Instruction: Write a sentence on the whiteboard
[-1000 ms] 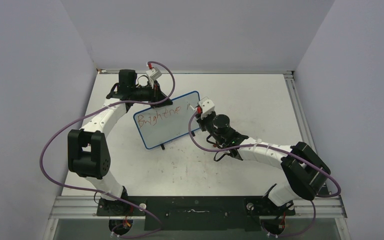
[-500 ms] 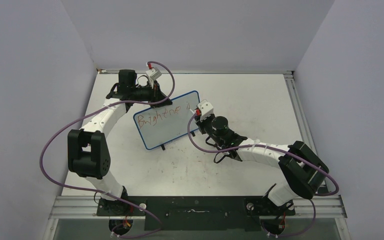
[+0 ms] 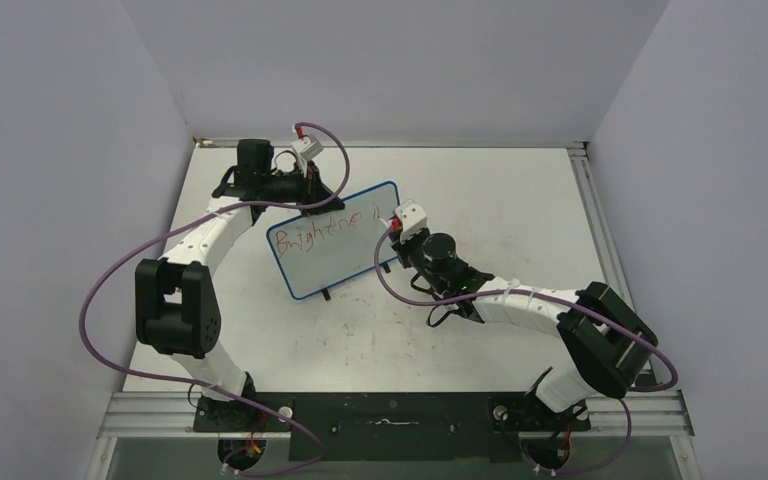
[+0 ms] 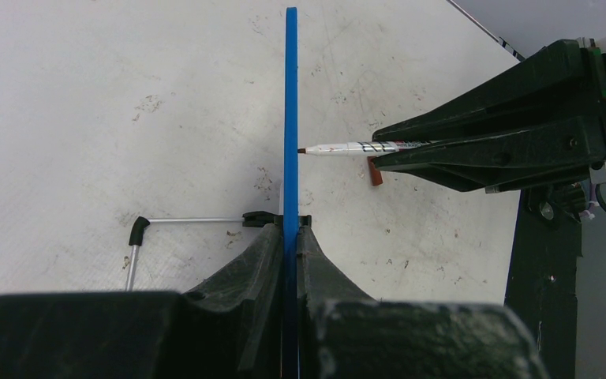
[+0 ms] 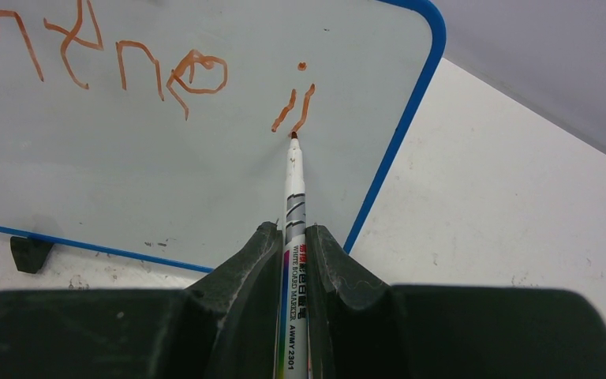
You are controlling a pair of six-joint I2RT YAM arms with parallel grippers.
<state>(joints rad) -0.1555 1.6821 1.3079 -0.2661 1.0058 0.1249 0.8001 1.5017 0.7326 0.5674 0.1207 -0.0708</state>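
Here, left gripper point(image 4: 290, 230) clamps the whiteboard point(image 4: 290, 95) edge; right gripper point(image 5: 293, 237) pinches the marker point(image 5: 294, 181), tip on it

The whiteboard point(image 5: 126, 181) has a smooth, glossy white face with a soft sheen. Its frame point(image 4: 290, 95) looks like smooth blue plastic. The marker point(image 5: 293, 197) has a glossy white plastic barrel with printed lettering. The right gripper point(image 5: 292, 237) has fingers point(image 5: 237, 308) of matt black, faintly grainy plastic. The tabletop point(image 4: 87, 103) is matt white, scuffed and speckled. The board's leg point(image 4: 197, 220) is a thin bright metal rod with a dull black cap.
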